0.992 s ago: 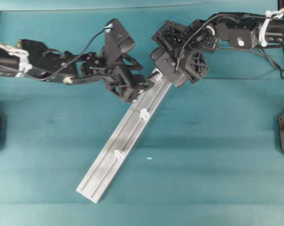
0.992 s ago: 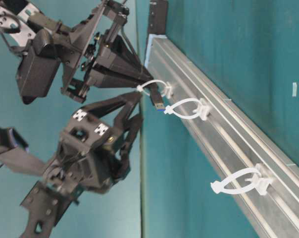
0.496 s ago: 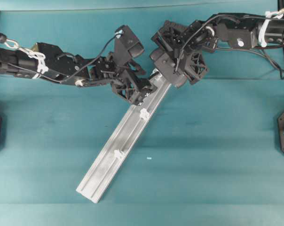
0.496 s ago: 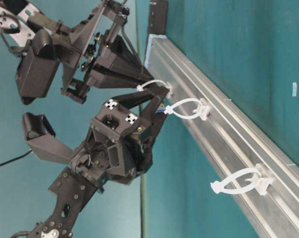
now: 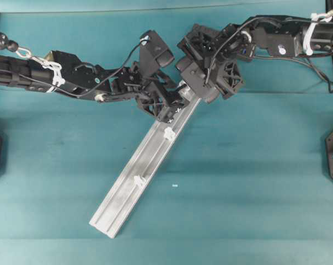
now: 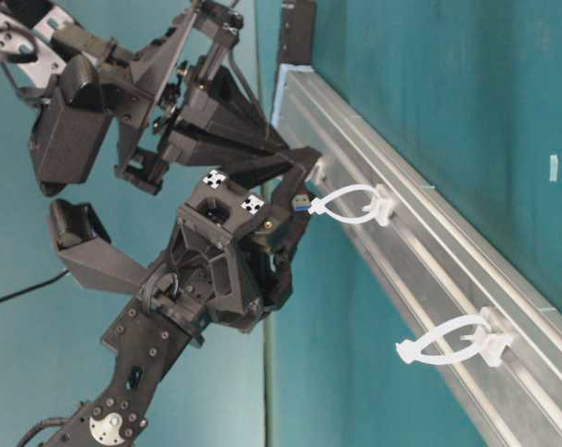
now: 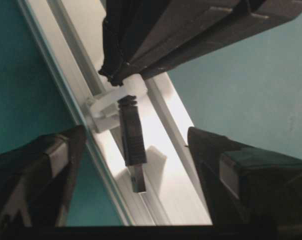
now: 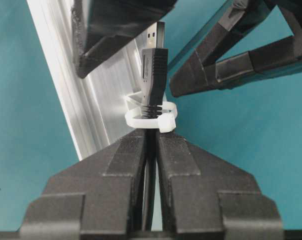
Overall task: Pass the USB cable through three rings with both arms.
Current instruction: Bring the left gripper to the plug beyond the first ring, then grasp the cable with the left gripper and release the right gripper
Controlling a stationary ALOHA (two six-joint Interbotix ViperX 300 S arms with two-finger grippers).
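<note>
Seen from overhead, the left gripper (image 5: 175, 107) is placed at the upper end of the silver rail (image 5: 130, 182), its jaws spread wide; in the left wrist view its fingers (image 7: 38, 172) stand on either side of the plug without touching it, so nothing is held. The USB cable (image 8: 150, 185) is clamped just behind its plug (image 8: 153, 70) by the right gripper (image 8: 151, 145), whose jaws are closed down on the cord. The plug has been threaded through the first ring (image 8: 151, 116), which encircles its ribbed collar. The plug's long axis runs along the rail, metal tip pointed away from the right gripper and toward the rail's far lower end. The second ring (image 5: 168, 133) and the third ring (image 5: 138, 180) stand unthreaded further down the rail.
</note>
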